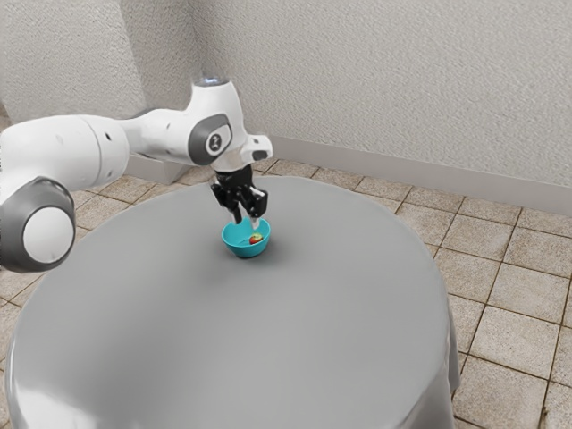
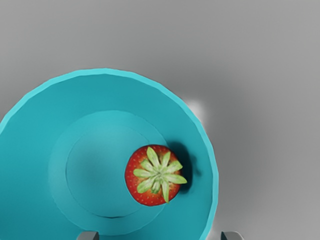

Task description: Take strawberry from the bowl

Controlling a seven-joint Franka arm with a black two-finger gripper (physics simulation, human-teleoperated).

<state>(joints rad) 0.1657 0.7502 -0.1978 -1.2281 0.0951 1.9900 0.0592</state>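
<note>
My gripper (image 1: 247, 220) is over the bowl in the exterior view, pointing down, its two fingers spread apart at about rim height. The turquoise bowl (image 1: 245, 251) stands upright on the table, and the red strawberry (image 1: 256, 239) rests inside it. From the wrist camera, the strawberry (image 2: 153, 176) lies against the bowl's inner side with its green leaves facing up. Around it curves the wall of the bowl (image 2: 115, 90). Both fingertips of the gripper (image 2: 160, 236) peek in at that view's edge, far apart, with the strawberry not between them.
A round table (image 1: 268, 340) with a grey cloth carries the bowl near its far side. Beyond the table are a tiled floor (image 1: 509, 340) and a pale textured wall (image 1: 402, 80).
</note>
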